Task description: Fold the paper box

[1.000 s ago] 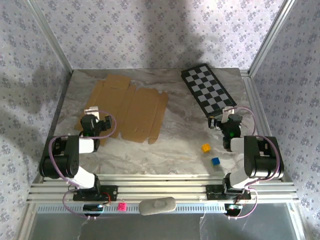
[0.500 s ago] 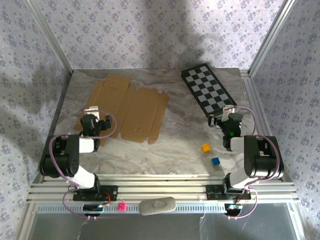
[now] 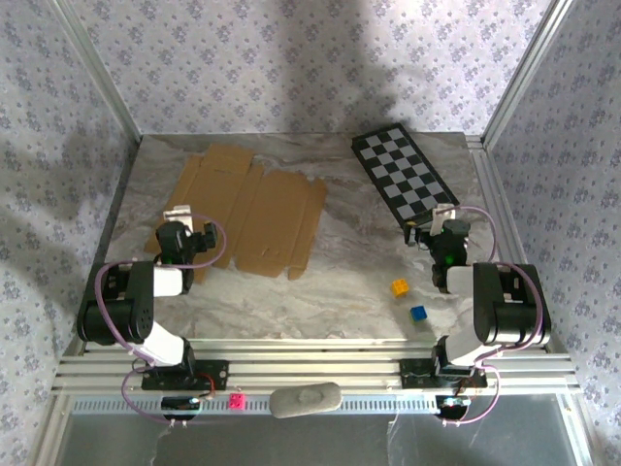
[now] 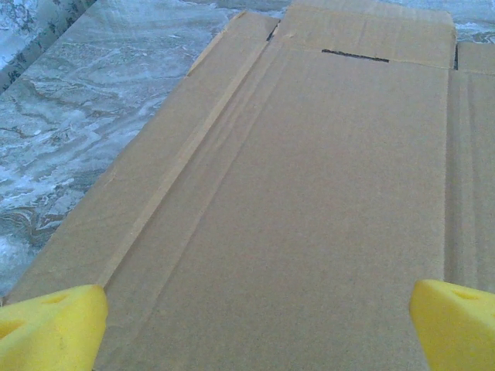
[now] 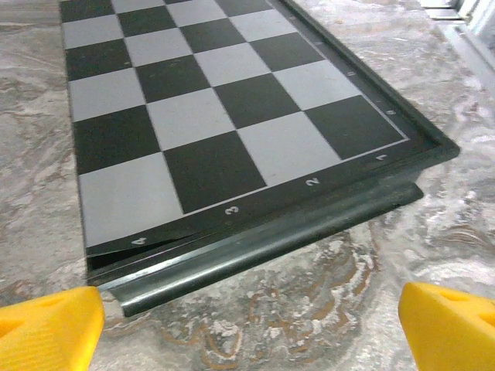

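I am reading this as the very start of the fold. The paper box (image 3: 247, 212) is lying fully flat as a creased sheet at about ten o'clock on the counter (image 3: 340, 262), with no panel raised. My left hand (image 4: 251, 332) is hanging wide over the sheet's near left corner, holding nothing. My right hand (image 5: 251, 325) is just as wide and empty, over at three o'clock by the near end of the checkered board (image 3: 403, 180).

To do this well, I am planning to bring the right hand across toward nine o'clock and pin the broad middle panel. The left hand can then catch the narrow side strip and hinge it along its crease, not dragging the whole sheet. I judge the cardboard light enough to slide on the smooth marble.

The left wrist camera is giving me the long parallel creases and a dark slot toward twelve o'clock, which are too fine to pick out from above. The overhead view is giving me the full outline with its flaps, plus a yellow cube (image 3: 399, 286) and a blue cube (image 3: 418, 313) at five o'clock. The right wrist camera is showing the board's raised rim and printed numerals.
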`<state>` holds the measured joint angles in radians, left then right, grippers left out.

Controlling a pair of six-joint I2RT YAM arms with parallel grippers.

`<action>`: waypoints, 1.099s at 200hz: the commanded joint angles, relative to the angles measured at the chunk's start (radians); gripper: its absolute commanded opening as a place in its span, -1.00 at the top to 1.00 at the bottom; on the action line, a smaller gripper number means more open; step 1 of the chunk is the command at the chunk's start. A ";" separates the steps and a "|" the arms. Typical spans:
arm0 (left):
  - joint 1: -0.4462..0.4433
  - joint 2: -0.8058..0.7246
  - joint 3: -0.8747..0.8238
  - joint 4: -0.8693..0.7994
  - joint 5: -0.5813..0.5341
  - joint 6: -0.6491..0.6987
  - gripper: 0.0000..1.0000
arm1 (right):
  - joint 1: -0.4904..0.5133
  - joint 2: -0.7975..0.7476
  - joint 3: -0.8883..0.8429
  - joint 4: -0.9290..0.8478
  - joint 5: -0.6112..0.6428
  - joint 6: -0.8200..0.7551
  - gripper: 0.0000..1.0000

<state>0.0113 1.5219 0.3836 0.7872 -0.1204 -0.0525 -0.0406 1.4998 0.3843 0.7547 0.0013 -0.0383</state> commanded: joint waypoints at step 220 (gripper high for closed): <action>-0.050 0.327 0.903 -1.542 0.350 -0.669 -0.33 | 0.583 -0.085 0.844 -1.415 -0.025 0.599 -0.63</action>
<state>-0.0040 1.7752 1.2812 -0.7502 0.1432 -0.7120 0.5350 1.3941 1.1790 -0.6308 0.0097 0.5472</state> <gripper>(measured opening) 0.698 0.818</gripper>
